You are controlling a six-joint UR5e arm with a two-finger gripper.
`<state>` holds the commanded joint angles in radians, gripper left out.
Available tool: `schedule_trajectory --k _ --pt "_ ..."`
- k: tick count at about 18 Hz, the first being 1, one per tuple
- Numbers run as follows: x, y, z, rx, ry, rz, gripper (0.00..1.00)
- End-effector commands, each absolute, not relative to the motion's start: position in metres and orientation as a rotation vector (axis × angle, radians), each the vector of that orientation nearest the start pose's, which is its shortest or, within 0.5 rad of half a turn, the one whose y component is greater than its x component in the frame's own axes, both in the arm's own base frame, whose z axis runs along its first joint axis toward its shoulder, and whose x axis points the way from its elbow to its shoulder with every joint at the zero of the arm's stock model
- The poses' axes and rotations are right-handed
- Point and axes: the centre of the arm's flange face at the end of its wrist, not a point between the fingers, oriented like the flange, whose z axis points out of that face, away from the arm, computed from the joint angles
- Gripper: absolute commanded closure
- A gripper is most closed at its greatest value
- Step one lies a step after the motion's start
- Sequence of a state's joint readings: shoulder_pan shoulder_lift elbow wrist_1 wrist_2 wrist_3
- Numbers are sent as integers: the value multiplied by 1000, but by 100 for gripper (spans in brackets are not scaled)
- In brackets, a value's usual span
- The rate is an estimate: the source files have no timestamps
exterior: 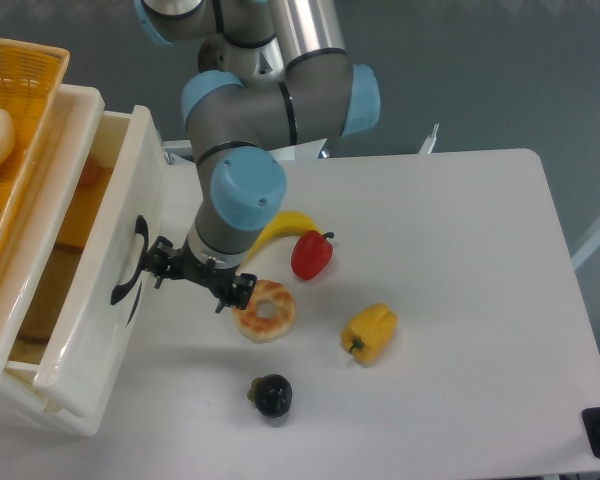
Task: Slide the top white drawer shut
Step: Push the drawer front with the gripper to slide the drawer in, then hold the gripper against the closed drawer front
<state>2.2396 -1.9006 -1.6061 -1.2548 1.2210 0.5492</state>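
Note:
The top white drawer stands part-way out of the cabinet at the left, its front panel tilted toward the table. A curved black handle sits on that panel. Inside the drawer I make out yellow and brown food, mostly hidden by the cabinet top. My gripper hangs under the blue wrist, right beside the drawer front, its left black edge against or just short of the handle. The fingers show past the wrist from above.
An orange wicker basket sits on the cabinet top. On the white table lie a banana, a red pepper, a glazed doughnut, a yellow pepper and a dark round fruit.

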Motion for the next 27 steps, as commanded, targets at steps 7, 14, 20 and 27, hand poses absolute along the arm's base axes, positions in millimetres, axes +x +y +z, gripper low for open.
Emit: schedule_trajectory --k 7,14,20,27 --pt "-234 578 330 -2935 -91 -451 0" --pt "-225 582 330 -2936 -71 -454 0" --pt "-221 583 330 -2937 -60 -455 0" --pt "-216 585 330 -2938 -46 -456 0"
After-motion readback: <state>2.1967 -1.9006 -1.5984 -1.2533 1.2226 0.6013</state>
